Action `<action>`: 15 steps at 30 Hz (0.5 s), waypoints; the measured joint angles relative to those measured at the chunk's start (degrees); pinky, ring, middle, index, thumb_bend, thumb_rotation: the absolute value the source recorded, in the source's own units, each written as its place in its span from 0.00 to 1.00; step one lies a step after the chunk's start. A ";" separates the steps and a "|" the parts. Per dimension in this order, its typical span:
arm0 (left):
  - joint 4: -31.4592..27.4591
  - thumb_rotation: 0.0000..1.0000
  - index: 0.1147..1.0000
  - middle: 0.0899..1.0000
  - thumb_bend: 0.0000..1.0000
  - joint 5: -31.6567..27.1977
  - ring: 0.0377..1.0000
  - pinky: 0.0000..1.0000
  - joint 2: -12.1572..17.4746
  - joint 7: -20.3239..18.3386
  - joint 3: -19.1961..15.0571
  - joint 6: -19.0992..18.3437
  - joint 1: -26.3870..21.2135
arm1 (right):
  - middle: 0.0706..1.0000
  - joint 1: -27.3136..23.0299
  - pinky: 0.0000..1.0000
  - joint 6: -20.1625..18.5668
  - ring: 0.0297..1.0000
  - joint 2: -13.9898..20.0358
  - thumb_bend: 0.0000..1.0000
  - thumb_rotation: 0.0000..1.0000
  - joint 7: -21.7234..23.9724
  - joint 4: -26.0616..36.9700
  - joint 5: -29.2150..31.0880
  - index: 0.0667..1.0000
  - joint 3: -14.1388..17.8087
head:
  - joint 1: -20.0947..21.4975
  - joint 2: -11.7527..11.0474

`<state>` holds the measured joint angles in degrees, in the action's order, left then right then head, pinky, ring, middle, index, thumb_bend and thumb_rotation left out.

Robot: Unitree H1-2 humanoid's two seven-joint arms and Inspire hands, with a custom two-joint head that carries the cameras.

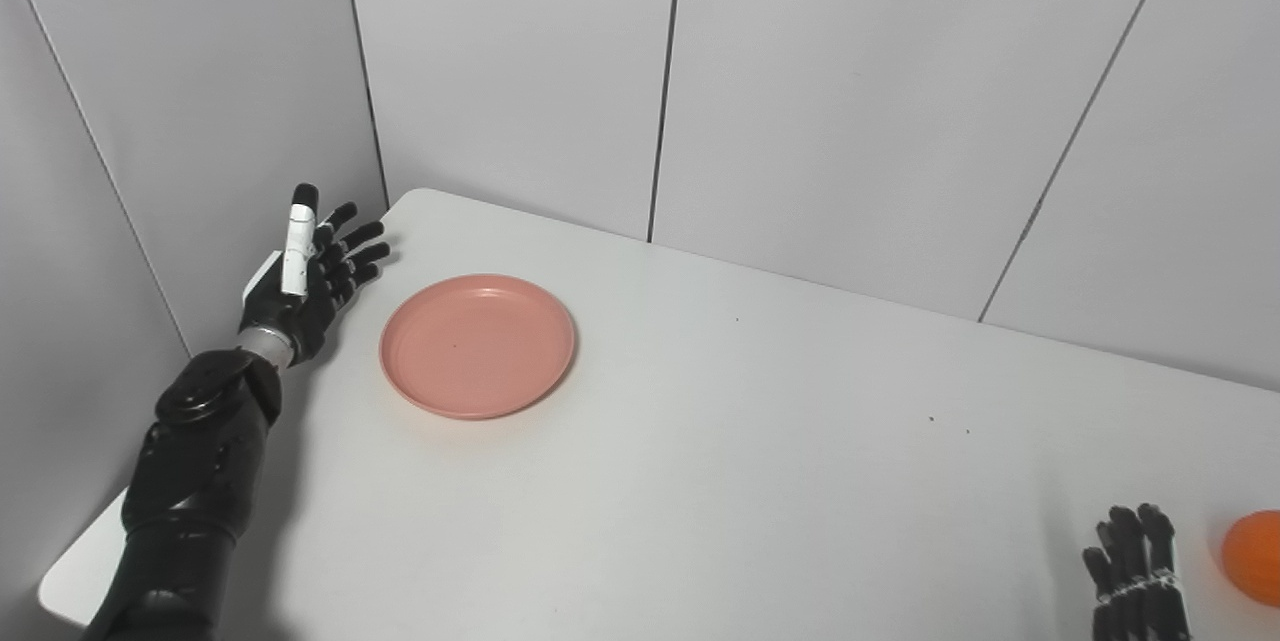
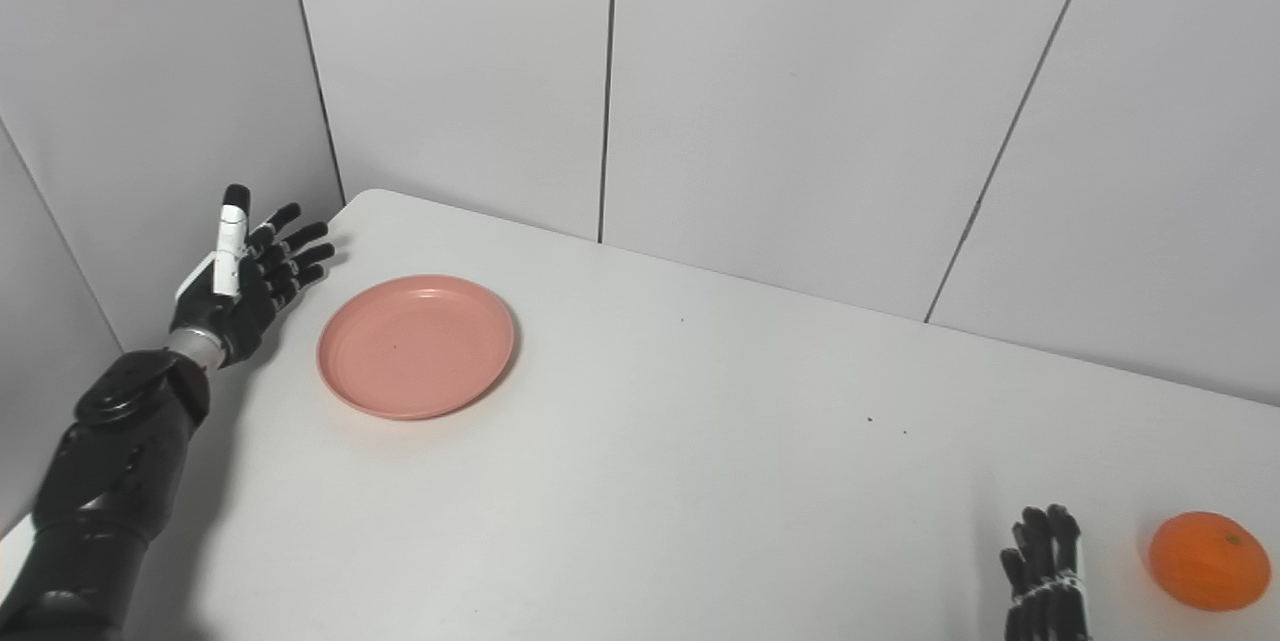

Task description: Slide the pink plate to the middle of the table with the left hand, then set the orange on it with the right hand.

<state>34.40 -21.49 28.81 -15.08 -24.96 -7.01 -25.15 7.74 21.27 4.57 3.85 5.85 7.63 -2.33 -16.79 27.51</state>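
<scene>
A pink plate [image 1: 477, 344] lies flat on the white table [image 1: 700, 441], toward its far left corner. My left hand [image 1: 312, 276] is raised beside the plate's left side, a short gap away, open with fingers spread and thumb pointing up. An orange [image 2: 1209, 560] sits at the near right of the table. Just left of the orange, my right hand [image 2: 1045, 576] rests low at the picture's bottom edge, fingers close together, holding nothing, not touching the fruit.
Grey wall panels [image 1: 850, 91] close off the table on the far side and on the left, close behind the left hand. The table's rounded far corner [image 1: 420, 196] lies just beyond the plate.
</scene>
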 measured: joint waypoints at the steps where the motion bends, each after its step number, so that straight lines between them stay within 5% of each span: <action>1: 0.86 1.00 0.92 0.86 1.00 0.01 0.86 0.96 0.01 -0.02 -0.05 0.20 -0.38 | 0.97 0.00 1.00 0.00 0.99 0.00 0.92 1.00 0.00 0.00 0.00 0.99 0.00 | 0.00 0.00; 15: 5.06 1.00 0.94 0.86 1.00 0.03 0.87 0.96 -0.01 -0.05 -0.01 4.02 -1.83 | 0.96 0.01 0.99 0.24 0.98 0.00 0.94 1.00 0.00 -0.01 0.12 0.98 -0.01 | 0.44 0.09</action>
<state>39.46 -21.45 28.79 -15.13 -24.98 -2.99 -26.98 7.75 21.51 4.57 3.86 5.84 7.75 -2.34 -16.35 27.60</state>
